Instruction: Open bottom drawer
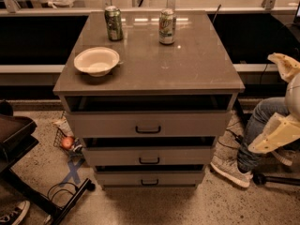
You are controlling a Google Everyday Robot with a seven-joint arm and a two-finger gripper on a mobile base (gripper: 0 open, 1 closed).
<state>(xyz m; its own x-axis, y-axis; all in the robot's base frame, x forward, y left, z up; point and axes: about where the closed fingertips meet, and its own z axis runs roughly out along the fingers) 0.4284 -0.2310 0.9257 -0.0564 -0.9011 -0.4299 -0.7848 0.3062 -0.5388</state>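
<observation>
Gripper [276, 134] at right edge was cut off by the frame; bottom drawer [150, 178] inside was hidden in shadow.

Gripper [288, 100] at right edge, bottom drawer [123, 178] well apart

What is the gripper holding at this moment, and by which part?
Nothing, as far as shows. The gripper sits at the view's right edge, apart from the cabinet, and the black handle of the bottom drawer is untouched.
</observation>
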